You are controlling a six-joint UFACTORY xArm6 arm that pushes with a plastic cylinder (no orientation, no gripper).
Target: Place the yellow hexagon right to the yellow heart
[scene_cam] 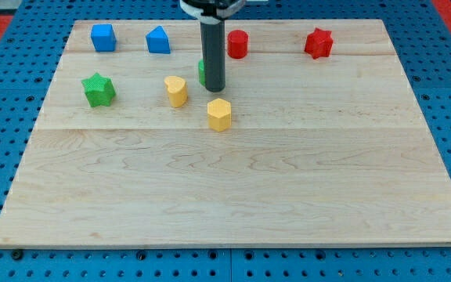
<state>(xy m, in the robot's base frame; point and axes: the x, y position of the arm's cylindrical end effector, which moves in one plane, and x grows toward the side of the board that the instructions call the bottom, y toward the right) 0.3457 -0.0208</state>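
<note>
The yellow hexagon (219,114) lies on the wooden board, below and to the right of the yellow heart (176,91). The two are apart by about one block's width. My tip (214,88) is at the end of the dark rod, just above the hexagon toward the view's top, with a small gap between them. The tip is to the right of the heart. A green block (202,72) is mostly hidden behind the rod; its shape cannot be made out.
A green star (99,90) lies at the left. Along the top stand a blue cube (102,37), a blue triangular block (158,40), a red cylinder (237,44) and a red star (318,43). The board's edge (233,244) meets a blue pegboard.
</note>
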